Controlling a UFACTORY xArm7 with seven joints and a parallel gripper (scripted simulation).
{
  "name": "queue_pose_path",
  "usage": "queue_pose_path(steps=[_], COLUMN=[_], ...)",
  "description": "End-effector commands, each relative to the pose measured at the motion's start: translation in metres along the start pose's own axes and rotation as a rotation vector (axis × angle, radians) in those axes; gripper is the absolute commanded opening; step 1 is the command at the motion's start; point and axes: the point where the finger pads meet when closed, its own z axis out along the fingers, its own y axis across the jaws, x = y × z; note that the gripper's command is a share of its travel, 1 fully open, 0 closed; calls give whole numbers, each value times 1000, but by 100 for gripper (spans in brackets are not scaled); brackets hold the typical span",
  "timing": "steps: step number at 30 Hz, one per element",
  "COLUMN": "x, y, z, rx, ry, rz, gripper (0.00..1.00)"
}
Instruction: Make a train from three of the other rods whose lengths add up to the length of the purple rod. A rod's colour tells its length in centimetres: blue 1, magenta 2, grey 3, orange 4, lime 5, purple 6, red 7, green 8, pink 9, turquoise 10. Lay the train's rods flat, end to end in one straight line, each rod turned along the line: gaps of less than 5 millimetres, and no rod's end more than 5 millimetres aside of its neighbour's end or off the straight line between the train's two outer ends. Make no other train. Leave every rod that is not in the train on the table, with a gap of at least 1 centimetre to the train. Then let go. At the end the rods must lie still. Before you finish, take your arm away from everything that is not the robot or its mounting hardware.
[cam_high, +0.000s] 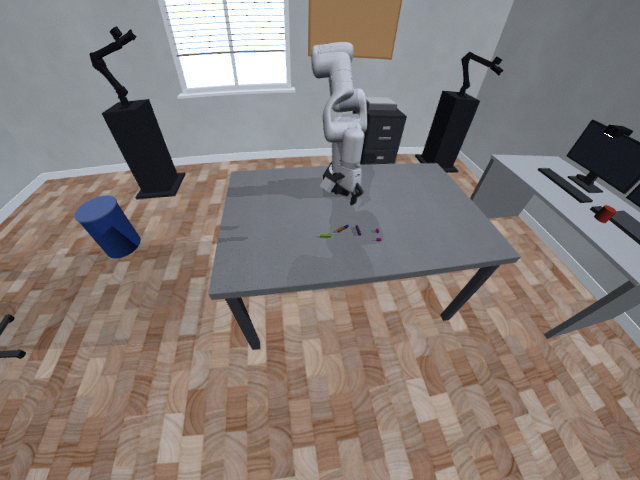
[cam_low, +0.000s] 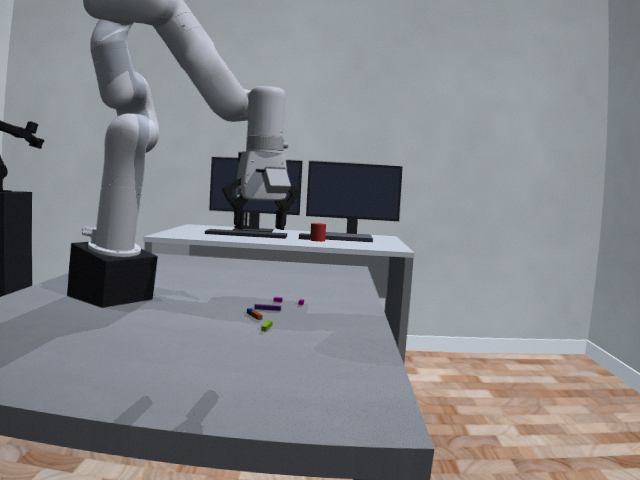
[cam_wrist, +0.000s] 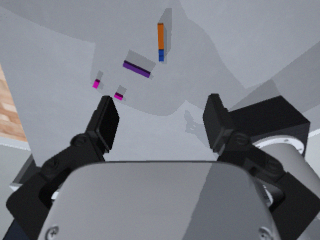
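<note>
The purple rod (cam_high: 358, 230) (cam_low: 267, 307) (cam_wrist: 136, 69) lies flat on the table. The orange rod (cam_high: 341, 229) (cam_low: 256, 314) (cam_wrist: 160, 36) and two blue rods (cam_high: 346, 226) (cam_low: 249, 311) (cam_wrist: 161, 55) lie end to end in one line, with no visible gap. The lime rod (cam_high: 325, 236) (cam_low: 266, 325) lies apart, outside the wrist view. One magenta rod (cam_high: 377, 230) (cam_low: 278, 299) (cam_wrist: 118, 96) and a second magenta rod (cam_high: 378, 239) (cam_low: 301, 302) (cam_wrist: 96, 84) lie apart, beyond the purple rod. My gripper (cam_high: 355, 197) (cam_low: 260, 227) (cam_wrist: 160, 106) is open and empty, high above the table.
The grey table (cam_high: 268, 258) (cam_low: 206, 372) bears the rods and the arm's black base block (cam_low: 111, 276) (cam_wrist: 270, 117). A side desk (cam_high: 568, 206) (cam_low: 279, 243) with monitors and a red cup (cam_high: 604, 213) (cam_low: 317, 231) stands beyond the table's edge.
</note>
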Motion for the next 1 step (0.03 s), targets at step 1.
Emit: queue_pose_path(steps=[1], x=[1], y=[-1], z=[-1], rx=[3], ry=[2], rz=[0], gripper=[100])
